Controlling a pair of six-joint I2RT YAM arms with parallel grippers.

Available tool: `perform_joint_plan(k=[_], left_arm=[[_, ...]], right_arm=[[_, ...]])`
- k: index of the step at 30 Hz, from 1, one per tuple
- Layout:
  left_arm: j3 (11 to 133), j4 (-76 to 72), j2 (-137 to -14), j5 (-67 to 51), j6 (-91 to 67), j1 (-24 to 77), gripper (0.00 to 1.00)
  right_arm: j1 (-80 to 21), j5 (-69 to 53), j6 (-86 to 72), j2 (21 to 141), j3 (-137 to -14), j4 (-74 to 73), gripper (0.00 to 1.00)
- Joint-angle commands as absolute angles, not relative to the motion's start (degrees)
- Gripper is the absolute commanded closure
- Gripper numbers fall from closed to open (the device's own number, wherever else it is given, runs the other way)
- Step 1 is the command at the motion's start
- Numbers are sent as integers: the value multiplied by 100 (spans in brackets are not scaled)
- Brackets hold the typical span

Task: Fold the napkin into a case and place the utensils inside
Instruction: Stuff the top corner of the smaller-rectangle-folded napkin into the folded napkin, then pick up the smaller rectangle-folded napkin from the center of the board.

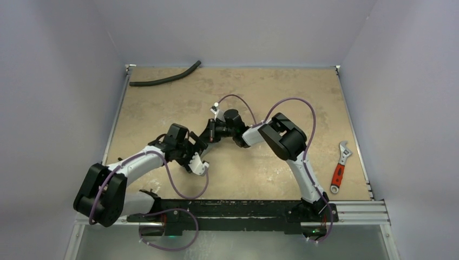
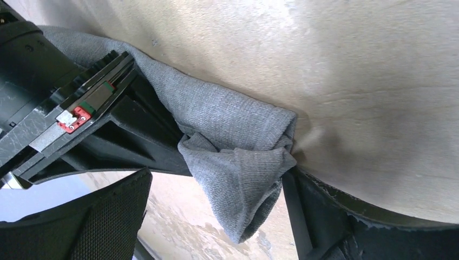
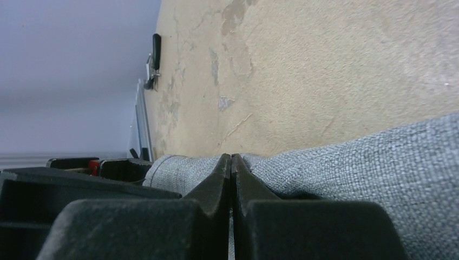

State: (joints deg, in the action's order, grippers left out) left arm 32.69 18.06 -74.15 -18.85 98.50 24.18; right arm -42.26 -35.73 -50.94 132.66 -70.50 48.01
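In the left wrist view the grey napkin (image 2: 238, 135) is bunched into a loose fold that hangs in the gap between my left gripper's (image 2: 216, 227) wide-open fingers, close against the right-hand finger (image 2: 325, 216). My right gripper's black body holds the cloth from the left of that view. The right wrist view shows the right gripper (image 3: 231, 160) shut, with the napkin (image 3: 352, 162) pinched at its tips and bulging on both sides. From above, the left gripper (image 1: 196, 157) and right gripper (image 1: 210, 134) meet at mid-table, and a bit of the cloth shows between them. The utensils cannot be made out in that view.
A red-handled wrench (image 1: 340, 165) lies near the table's right edge. A long black curved hose (image 1: 165, 76) rests at the back left, and the utensils show far off in the right wrist view. Grey walls enclose the table.
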Motion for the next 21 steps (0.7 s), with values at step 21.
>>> perform_joint_plan(k=[21], left_arm=[[2686, 3361, -6086, -1436, 12076, 1828, 1]], right_arm=[[-4446, -3878, -4238, 13930, -7435, 2365, 100]])
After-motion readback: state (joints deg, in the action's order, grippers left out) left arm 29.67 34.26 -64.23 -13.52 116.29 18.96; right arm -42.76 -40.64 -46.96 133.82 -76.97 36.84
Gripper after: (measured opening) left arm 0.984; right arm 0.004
